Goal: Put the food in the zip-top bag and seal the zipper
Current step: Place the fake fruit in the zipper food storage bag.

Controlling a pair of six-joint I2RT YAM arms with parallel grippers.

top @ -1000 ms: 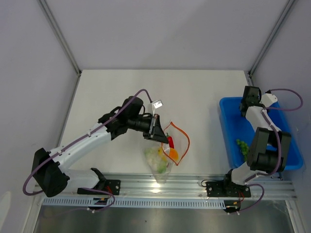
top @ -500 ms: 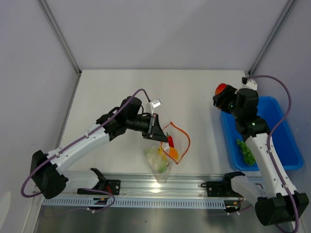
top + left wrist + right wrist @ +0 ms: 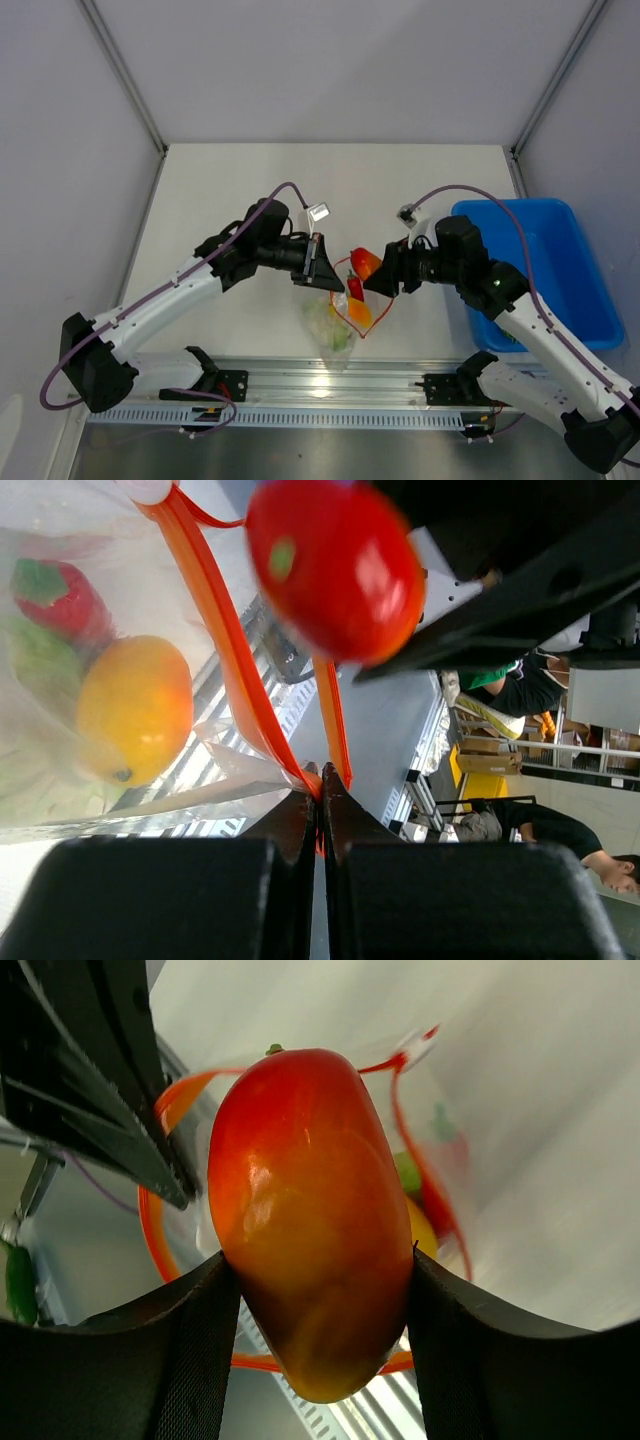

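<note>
The clear zip-top bag lies near the table's front edge with its mouth open. The orange-red zipper forms a loop. My left gripper is shut on the zipper edge and holds the mouth up. Inside the bag are a red chili pepper, an orange-yellow fruit and pale green pieces. My right gripper is shut on a red-orange fruit and holds it just over the open mouth. That fruit also shows in the left wrist view.
A blue plastic bin stands at the right edge of the table, partly covered by my right arm. An aluminium rail runs along the near edge. White walls close in the table behind and at the sides.
My right arm has swung left from the blue bin with the red-orange fruit, to the bag's open mouth. My left gripper has kept its hold on the zipper edge.
</note>
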